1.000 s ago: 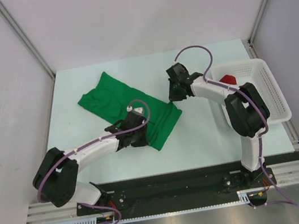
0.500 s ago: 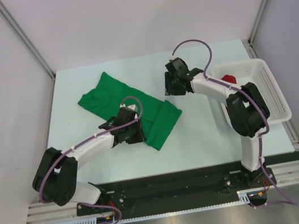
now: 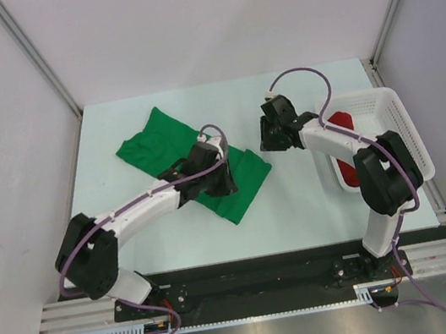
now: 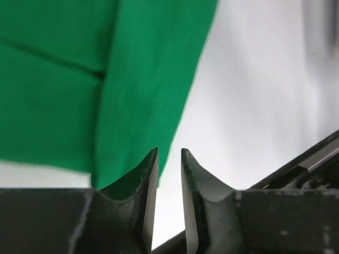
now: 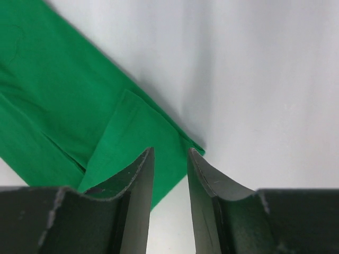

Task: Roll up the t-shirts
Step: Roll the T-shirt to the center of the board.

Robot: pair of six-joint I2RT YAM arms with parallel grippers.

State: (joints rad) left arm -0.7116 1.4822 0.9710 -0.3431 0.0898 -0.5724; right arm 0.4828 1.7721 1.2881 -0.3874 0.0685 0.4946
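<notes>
The green t-shirt [image 3: 159,143] lies folded into a long strip, running diagonally from the back left toward the table's middle. My left gripper [image 3: 225,182] hovers over the strip's near right end. In the left wrist view its jaws [image 4: 169,153] stand slightly open and empty above the shirt's edge [image 4: 79,79]. My right gripper [image 3: 268,144] hangs just right of the shirt's right corner. It is open and empty [image 5: 170,152], with the folded corner [image 5: 63,106] below. The red t-shirt [image 3: 341,123] sits in the basket.
A white mesh basket [image 3: 402,137] stands at the right edge of the table, beside the right arm. Grey walls close in the table at the back and on both sides. The black mounting rail runs along the near edge.
Both grippers went from shut to open. The left gripper moved right and back from the shirt's near edge onto the strip. The right gripper drew slightly right, off the shirt's corner.
</notes>
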